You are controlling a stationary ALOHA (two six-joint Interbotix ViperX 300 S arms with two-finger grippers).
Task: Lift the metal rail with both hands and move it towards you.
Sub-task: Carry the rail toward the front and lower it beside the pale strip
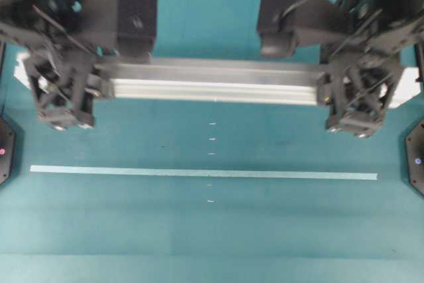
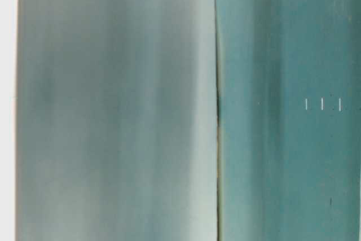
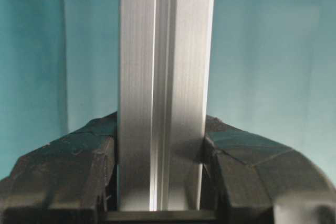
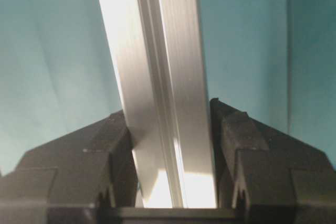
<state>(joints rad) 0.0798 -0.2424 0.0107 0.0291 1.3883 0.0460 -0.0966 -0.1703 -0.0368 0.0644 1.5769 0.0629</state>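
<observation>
The metal rail (image 1: 212,84) is a long silver grooved bar held left to right above the far half of the teal table. My left gripper (image 1: 63,94) is shut on its left end. My right gripper (image 1: 358,97) is shut on its right end. In the left wrist view the rail (image 3: 165,77) runs straight up between the black fingers (image 3: 68,171), which press on both its sides. In the right wrist view the rail (image 4: 157,61) leans slightly left, clamped between the fingers (image 4: 252,150). It is off the table. The table-level view is blurred and shows neither.
A thin pale tape strip (image 1: 199,173) lies parallel to the rail, nearer the front. Small white marks (image 1: 212,138) run down the table's middle. The rail's bright ends show past each gripper. Black bases (image 1: 5,147) (image 1: 416,164) sit at the side edges.
</observation>
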